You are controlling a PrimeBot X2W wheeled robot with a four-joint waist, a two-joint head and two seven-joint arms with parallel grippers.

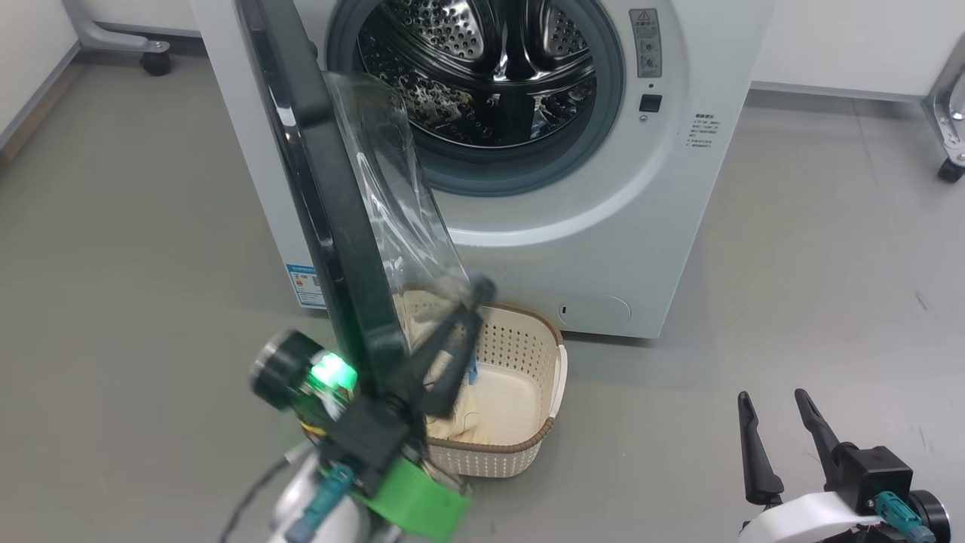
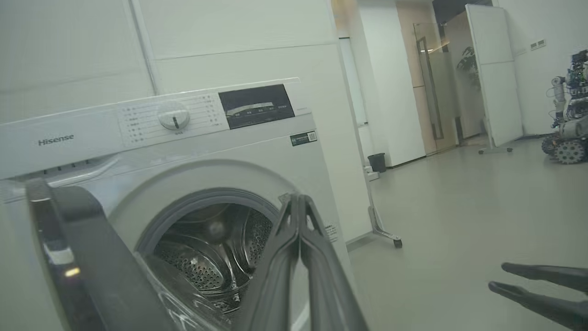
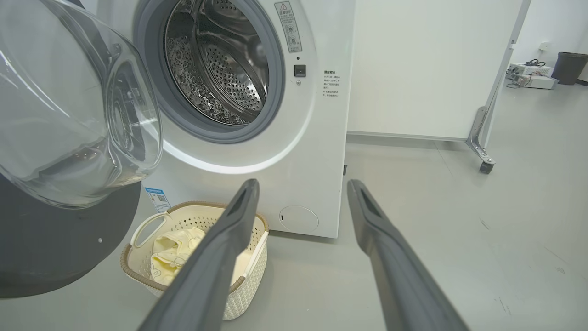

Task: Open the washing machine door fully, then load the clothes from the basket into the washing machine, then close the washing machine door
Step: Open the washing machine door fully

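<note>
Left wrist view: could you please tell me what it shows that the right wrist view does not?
Left wrist view alone: the dial, the dark display and another robot across the room. Right wrist view alone: the basket holding cream clothes, and the blue label. Both: the steel drum and the open door.

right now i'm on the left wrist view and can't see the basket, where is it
observer: The basket sits on the floor in front of the washing machine, by the lower edge of the open washing machine door.
operator: anything in it
observer: Pale cream clothes lie in the end nearest the door.
operator: is my right hand free
observer: The right hand is open and empty, over the floor right of the basket.
</note>
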